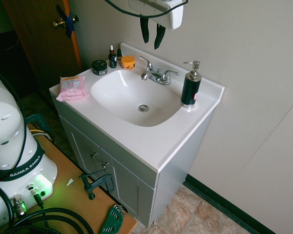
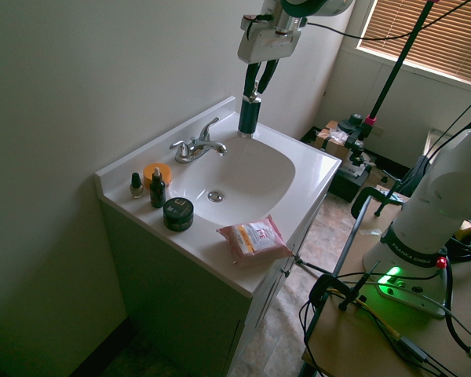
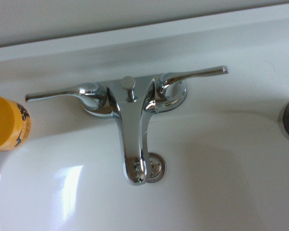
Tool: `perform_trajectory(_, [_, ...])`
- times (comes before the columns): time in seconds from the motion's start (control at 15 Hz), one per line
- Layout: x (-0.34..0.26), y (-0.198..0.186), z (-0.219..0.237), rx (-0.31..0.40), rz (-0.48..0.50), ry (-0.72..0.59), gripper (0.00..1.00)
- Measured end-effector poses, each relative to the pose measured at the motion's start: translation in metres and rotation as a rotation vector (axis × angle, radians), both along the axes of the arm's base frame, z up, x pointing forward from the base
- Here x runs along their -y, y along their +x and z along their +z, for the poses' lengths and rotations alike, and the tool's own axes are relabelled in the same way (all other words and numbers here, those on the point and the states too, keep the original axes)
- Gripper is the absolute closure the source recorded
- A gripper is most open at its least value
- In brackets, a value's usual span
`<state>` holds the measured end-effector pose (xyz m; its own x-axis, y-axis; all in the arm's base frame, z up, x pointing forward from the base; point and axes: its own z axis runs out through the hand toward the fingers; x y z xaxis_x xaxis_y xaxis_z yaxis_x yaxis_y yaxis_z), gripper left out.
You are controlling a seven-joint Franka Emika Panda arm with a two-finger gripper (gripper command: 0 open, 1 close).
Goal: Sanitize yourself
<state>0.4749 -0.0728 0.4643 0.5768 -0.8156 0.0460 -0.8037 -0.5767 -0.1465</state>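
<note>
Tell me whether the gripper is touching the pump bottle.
Apart. The first exterior view shows the gripper hanging high above the faucet, with clear wall between its fingertips and the pump bottle.

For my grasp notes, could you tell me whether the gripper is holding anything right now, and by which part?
Nothing is held: the gripper hangs with its fingers apart in the air above the sink, clear of the pump bottle.

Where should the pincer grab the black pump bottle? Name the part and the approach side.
Take the pump bottle by its black cylindrical body, below the silver pump head. It stands upright at the counter's back corner near the wall, so come in level from the basin side, fingers either side of the body.
</note>
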Motion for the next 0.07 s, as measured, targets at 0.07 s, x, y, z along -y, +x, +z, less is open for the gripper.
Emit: perform_trajectory(0.07, [-0.0012, -0.0016, -0.0003, 0.001, 0.001, 0.001, 0.0])
